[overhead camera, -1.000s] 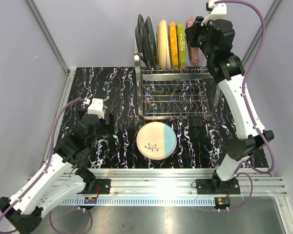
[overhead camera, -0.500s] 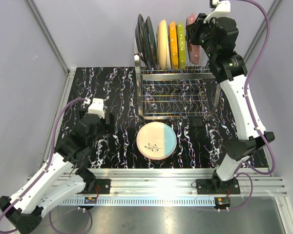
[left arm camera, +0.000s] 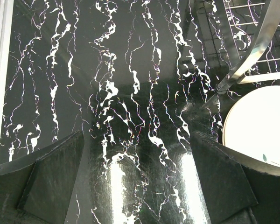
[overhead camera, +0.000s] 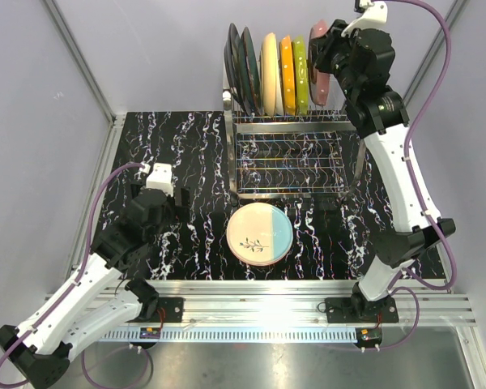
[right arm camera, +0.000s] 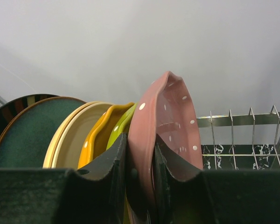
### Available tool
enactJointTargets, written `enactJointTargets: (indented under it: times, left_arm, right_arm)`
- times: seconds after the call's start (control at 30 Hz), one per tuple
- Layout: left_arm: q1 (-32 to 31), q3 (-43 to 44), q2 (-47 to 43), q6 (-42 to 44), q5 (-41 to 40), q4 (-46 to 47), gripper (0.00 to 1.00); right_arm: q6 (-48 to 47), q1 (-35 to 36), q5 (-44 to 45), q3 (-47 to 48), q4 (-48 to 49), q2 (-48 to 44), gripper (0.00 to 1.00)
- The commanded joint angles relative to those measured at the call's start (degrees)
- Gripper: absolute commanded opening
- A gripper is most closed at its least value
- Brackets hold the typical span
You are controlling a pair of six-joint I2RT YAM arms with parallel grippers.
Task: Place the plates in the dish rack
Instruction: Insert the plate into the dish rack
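Your right pincer is clamping the pink plate upright at the dish rack by the surface's far edge. Your left pincer is hovering wide open, empty.

Rack slots: at upper centre of the top view, the rear tines of the dish rack are filled from the left by two dark plates, a cream plate, an orange plate and a green plate, closely packed. The pink plate, clamped between the jaws of the right gripper, is set just beside the green one. Bare tines are seen at the right of the right wrist view.

Surface: an open stretch is offered at left centre of the top view. The sprigged plate lies at centre, near the rack's front. Only surface is seen between the spread jaws of the left gripper; a rack leg crosses the upper right.
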Motion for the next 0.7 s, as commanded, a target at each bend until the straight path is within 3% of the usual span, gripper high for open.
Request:
enactJointTargets:
  times: [0.0, 0.2, 0.43, 0.67]
  left_arm:
    - [0.26, 0.47, -0.16, 0.06, -1.92, 2.43, 0.99]
    - [0.26, 0.64, 0.19, 0.06, -2.0, 2.17, 0.99]
    - [0.35, 0.56, -0.16, 0.15, -2.18, 2.34, 0.99]
    - [0.44, 0.73, 0.19, 0.15, -1.74, 2.08, 0.99]
  right_arm:
    - [5.42, 0.85, 0.12, 0.48, 7.16, -3.64, 0.0]
    - [6.74, 0.93, -0.4, -0.13, 8.66, -3.29, 0.0]
    - [5.69, 0.93, -1.02, 6.81, 5.32, -0.92, 0.0]
    - [6.57, 1.02, -1.37, 0.15, 7.25, -3.46, 0.0]
